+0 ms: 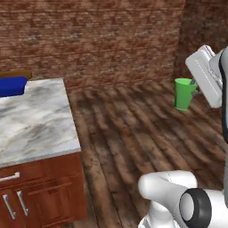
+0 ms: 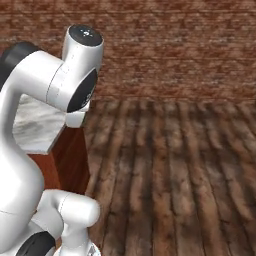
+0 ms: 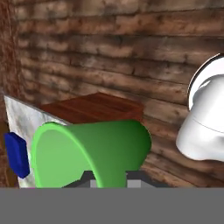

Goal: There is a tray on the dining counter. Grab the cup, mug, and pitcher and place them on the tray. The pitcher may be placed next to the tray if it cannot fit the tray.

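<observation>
Above the wood floor, my gripper (image 1: 192, 85) grips the green cup (image 1: 183, 94); next I carry it to the blue tray (image 1: 12, 86) on the dining counter (image 1: 35, 120).

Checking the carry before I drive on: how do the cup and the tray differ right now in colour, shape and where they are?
The cup is bright green; the tray is bright blue. The cup is a tapered open tumbler; the tray is low and flat with a rounded corner showing. The cup is up in the air over the wood floor, held at the claw; the tray rests on the dining counter, well apart from the cup. Both are plain, single-coloured items.
</observation>
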Controlling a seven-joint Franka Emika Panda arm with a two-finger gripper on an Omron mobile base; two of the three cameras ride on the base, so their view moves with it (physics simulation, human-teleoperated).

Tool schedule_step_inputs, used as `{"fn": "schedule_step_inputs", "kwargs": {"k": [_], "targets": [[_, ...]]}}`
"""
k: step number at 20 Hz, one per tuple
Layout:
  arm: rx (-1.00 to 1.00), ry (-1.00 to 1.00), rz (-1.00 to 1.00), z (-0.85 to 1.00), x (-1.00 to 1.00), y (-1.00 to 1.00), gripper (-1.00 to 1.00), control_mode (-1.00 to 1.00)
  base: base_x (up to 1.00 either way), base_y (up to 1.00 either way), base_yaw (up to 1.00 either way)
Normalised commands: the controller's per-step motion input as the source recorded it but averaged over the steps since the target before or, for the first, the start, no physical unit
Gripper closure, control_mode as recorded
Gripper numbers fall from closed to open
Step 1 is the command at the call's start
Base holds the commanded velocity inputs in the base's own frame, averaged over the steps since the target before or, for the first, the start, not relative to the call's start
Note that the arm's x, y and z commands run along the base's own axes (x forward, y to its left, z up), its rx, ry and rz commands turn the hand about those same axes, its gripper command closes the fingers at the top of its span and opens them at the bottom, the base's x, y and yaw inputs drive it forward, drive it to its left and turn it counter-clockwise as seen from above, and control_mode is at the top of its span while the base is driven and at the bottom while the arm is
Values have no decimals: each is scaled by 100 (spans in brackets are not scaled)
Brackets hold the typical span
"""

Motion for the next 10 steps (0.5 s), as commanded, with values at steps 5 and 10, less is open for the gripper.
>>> {"fn": "schedule_step_inputs", "kwargs": {"k": [5,10], "targets": [[0,0,0,0,0,0,100,100,94,-42,94],[0,0,0,0,0,0,100,100,96,-48,90]]}}
